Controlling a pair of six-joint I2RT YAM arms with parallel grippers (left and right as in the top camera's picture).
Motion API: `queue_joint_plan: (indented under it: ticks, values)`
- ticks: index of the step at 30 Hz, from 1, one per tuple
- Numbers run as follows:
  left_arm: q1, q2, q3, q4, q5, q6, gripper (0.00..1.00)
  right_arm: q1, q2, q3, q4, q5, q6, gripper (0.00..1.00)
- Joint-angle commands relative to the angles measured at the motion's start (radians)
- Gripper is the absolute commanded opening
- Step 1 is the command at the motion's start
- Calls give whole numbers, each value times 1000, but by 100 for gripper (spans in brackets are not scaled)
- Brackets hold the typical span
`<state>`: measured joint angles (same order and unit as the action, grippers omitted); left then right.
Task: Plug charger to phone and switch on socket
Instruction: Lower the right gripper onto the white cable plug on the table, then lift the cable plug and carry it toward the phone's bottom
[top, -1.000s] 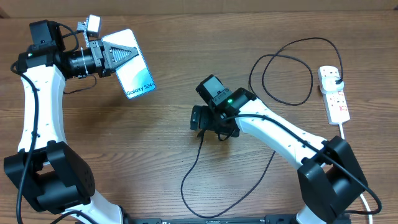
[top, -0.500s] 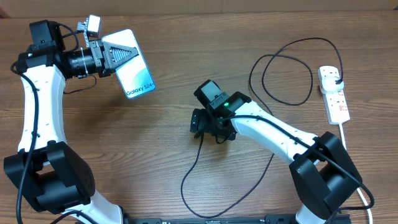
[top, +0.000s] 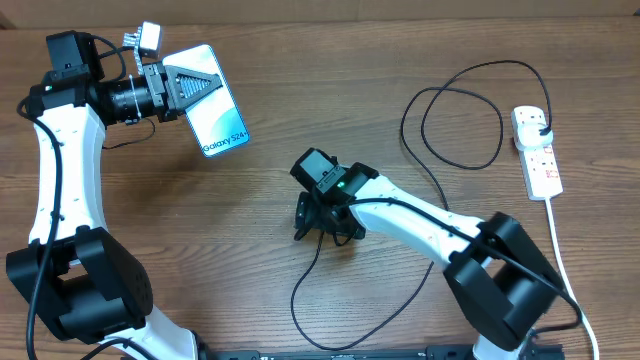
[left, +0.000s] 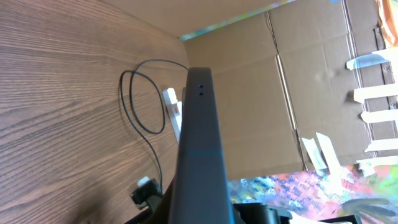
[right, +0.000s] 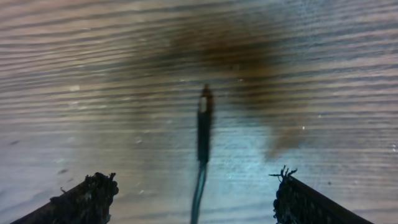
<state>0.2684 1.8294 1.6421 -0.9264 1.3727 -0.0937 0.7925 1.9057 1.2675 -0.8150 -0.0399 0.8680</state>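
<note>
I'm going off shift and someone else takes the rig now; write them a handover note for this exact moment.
Left gripper: shut on the phone, held tilted above the table.
Right gripper: open, fingers either side of the charger's connector tip, which lies ungripped on the table.
Socket at the right edge, white plug on its far end.
Done: phone lifted. Left: grasp tip, insert in phone, switch socket on; switch state unreadable.

The table (top: 200, 270) is brown wood-grain laminate, kinda dark, with the streaks running side to side. Past its far edge the overhead view catches a thin pale beige strip (top: 400, 7). The left wrist view shows a creased cardboard wall (left: 298, 81) standing at the table's edge, a few white tape strips (left: 376, 93) stuck on it, and some colourful splotchy print (left: 292, 183) lower down
</note>
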Motion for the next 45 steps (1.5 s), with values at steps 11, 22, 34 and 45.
queue_joint_plan:
  ticks: [11, 22, 34, 45]
  values:
    - [-3, -2, 9, 48, 30, 19, 4, -1, 76, -3, 3, 69, 15, 53]
    - [-3, -2, 9, 49, 30, 19, 4, -1, 99, -2, 3, 49, 15, 4]
    - [1, -2, 9, 181, 122, -150, 4, -110, 90, 135, 204, -740, -269, 4]
    - [47, -2, 9, 588, 109, -541, 4, -166, 90, 135, 865, -1264, -39, 4]
